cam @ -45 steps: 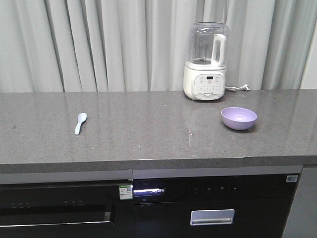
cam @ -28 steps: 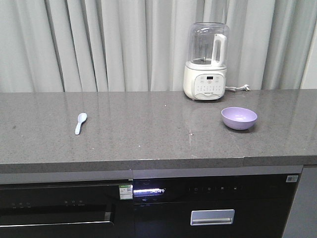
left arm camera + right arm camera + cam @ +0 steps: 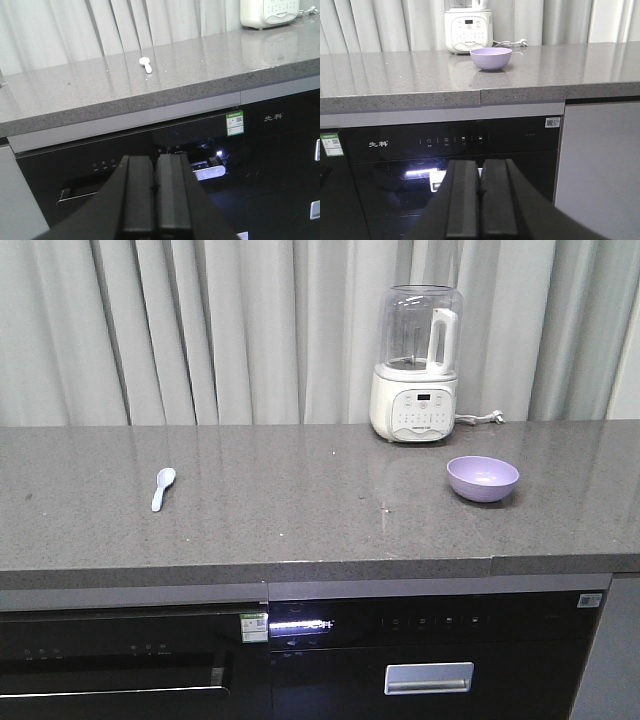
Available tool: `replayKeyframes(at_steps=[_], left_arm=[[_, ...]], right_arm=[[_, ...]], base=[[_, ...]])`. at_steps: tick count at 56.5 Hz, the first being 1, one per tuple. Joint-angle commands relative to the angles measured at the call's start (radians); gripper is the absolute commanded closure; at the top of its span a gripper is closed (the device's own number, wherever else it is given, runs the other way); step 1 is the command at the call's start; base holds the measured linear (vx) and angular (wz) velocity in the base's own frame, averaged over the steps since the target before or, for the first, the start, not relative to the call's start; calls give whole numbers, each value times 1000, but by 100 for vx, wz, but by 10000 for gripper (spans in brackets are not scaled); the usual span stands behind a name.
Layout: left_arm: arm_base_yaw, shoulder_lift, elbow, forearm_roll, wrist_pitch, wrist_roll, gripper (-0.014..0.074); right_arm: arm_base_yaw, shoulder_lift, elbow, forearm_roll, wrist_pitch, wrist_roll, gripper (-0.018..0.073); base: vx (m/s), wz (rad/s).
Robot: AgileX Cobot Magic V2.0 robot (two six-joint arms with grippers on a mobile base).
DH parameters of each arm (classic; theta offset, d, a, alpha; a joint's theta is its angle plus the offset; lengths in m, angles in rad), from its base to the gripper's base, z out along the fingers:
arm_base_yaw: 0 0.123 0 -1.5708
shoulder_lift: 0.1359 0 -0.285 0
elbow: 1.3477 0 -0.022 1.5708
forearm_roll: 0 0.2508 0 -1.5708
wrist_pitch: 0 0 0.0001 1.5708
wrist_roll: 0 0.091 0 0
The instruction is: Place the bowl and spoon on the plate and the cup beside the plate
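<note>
While the left tool and right tool sit pressed together, empty, we log the bowl just front-right of the blender, spoon well left of it. Both likely light, stiff, slick plastic; we favour bowl rim, spoon handle.

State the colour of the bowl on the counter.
The bowl is plain lavender-purple, with no pattern. It shows best in the exterior front-facing view.
</note>
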Motion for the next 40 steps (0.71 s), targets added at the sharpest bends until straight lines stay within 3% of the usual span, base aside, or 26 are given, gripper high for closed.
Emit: replayKeyframes(at_steps=[1, 40], left_arm=[[2, -17, -30, -2, -79, -10, 594], [2, -17, -30, -2, -79, -10, 594]], right_arm=[[-6, -5, 3, -7, -82, -10, 568], [-6, -5, 3, -7, -82, -10, 568]], base=[[0, 0], [7, 1]])
